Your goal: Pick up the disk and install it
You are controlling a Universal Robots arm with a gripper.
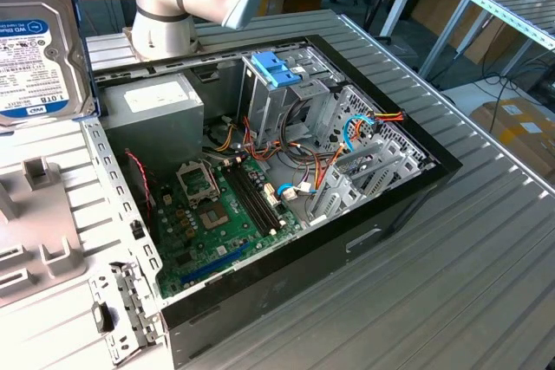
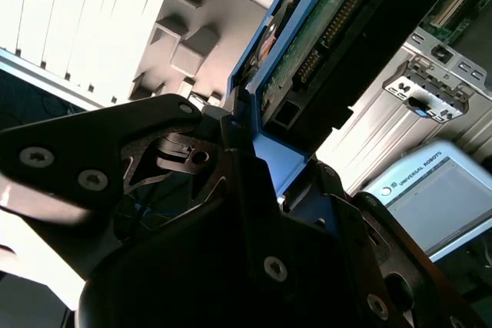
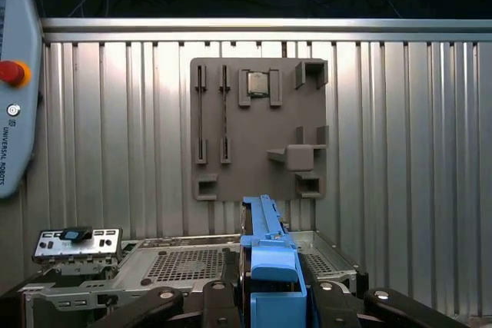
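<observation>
A robot gripper (image 2: 270, 160) is clamped on the disk (image 1: 39, 49), with its black fingers (image 2: 231, 132) pressed against the disk's blue side rail. The disk is held up, label outward, at the exterior view's far left, above a grey moulded tray (image 1: 35, 214). It is close to the open computer case (image 1: 381, 240), which lies on the ribbed metal surface (image 1: 486, 292) with its green motherboard (image 1: 217, 223) exposed
</observation>
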